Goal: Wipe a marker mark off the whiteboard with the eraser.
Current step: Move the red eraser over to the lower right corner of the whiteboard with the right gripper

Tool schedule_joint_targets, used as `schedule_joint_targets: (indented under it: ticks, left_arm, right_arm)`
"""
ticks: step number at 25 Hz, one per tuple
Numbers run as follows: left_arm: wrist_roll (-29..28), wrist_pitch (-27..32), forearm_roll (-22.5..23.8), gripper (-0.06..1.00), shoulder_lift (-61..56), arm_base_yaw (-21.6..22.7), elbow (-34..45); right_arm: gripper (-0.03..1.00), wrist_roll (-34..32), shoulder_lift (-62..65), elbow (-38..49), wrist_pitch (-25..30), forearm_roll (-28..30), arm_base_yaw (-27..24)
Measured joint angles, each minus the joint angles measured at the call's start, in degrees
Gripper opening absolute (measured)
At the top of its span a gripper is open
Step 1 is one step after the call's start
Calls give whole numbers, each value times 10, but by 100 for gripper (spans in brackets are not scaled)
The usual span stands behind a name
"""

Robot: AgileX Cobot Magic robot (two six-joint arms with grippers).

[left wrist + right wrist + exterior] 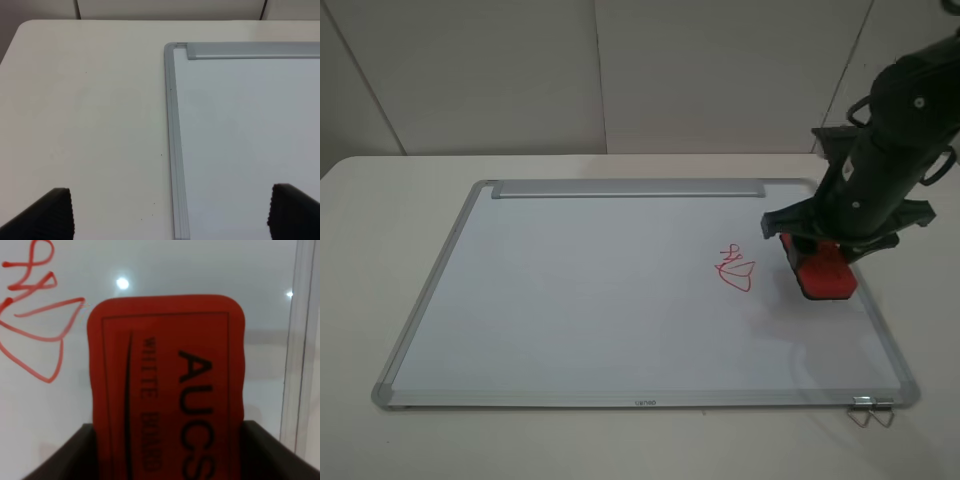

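The whiteboard (580,300) lies flat on the table, its silver strip (628,188) along the far edge. My right gripper (817,250) is shut on the red eraser (825,277), which is held above the board near its right frame. In the right wrist view the eraser (167,385) shows dark lettering, held between the dark fingers (65,455). The wide two-row marker mark shows in no view. Just left of the eraser is only the smaller red scribble (735,268) with a pointed loop. My left gripper (170,215) is open, facing the board's left edge, holding nothing.
A metal clip (871,411) sticks out from the board's near right corner. The board's right frame (300,340) runs close beside the eraser. White table surface (85,110) surrounds the board, with a wall behind.
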State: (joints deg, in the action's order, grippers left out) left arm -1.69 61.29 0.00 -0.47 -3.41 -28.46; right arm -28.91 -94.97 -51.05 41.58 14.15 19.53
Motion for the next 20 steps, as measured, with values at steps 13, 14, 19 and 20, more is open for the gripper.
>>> schedule_joint_targets:
  ticks: [13, 14, 19, 20]
  left_arm:
    - [0, 0, 0, 77, 0, 0, 0]
    - [0, 0, 0, 77, 0, 0, 0]
    - [0, 0, 0, 77, 0, 0, 0]
    - [0, 0, 0, 77, 0, 0, 0]
  right_arm:
    - [49, -74, 2, 114, -92, 45, 5]
    - [49, -78, 2, 114, -93, 45, 8]
    - [49, -83, 2, 114, -107, 46, 19]
    - [52, -83, 2, 114, -110, 46, 19]
